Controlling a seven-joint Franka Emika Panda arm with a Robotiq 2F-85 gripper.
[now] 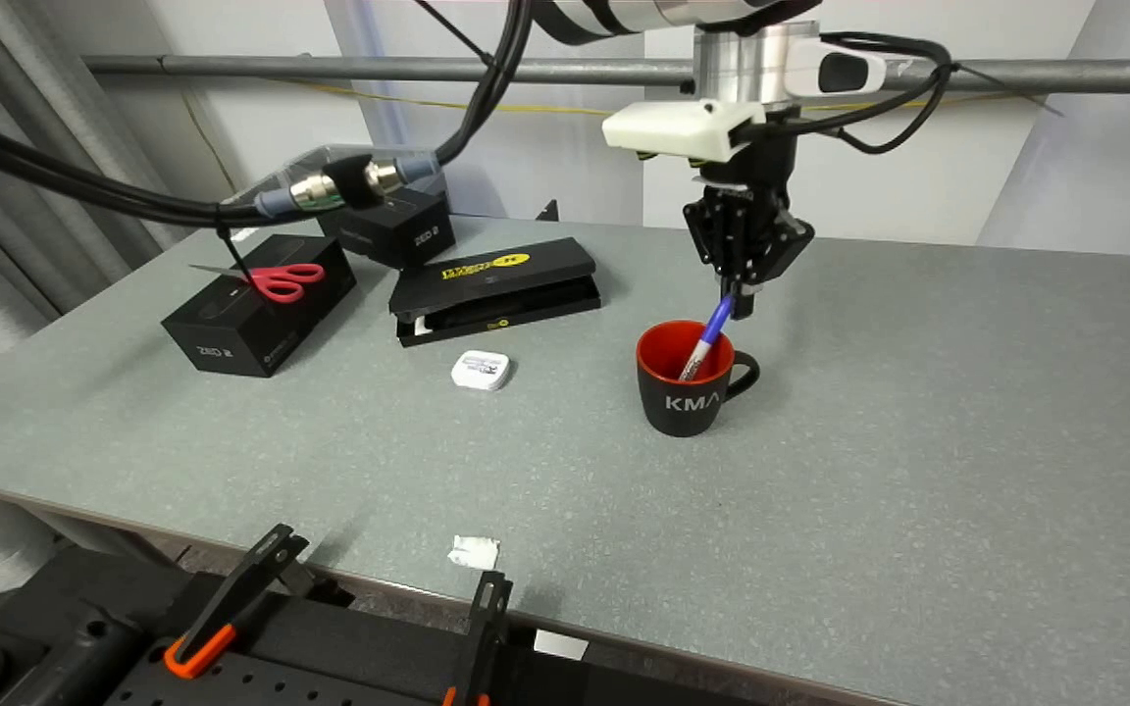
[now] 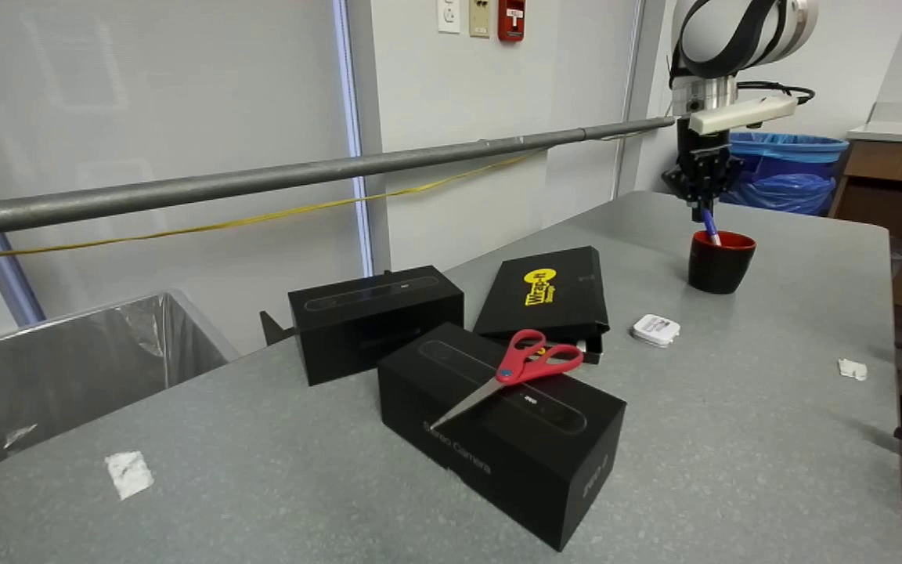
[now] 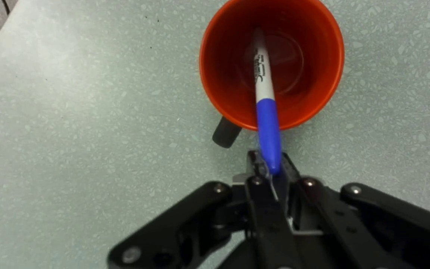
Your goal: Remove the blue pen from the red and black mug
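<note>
One grasp made, lift pending

Black two-finger gripper (image 3: 271, 164): jaws look clenched on slim blue-and-white marker pen (image 3: 265, 98), cap end. White end inside round black mug with red lining (image 3: 308, 67), pen crossing 6 o'clock rim, wrist view. I'd draw it out slowly along its tilt so mug doesn't tip. Wrist view shows fingers (image 3: 254, 161) flanking cap; both exterior views too coarse there, but put fingertips above rim.

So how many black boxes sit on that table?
3: one ZED box under the red scissors, a second ZED box beside it, and the flatter Wrap-It box. No others show.
</note>
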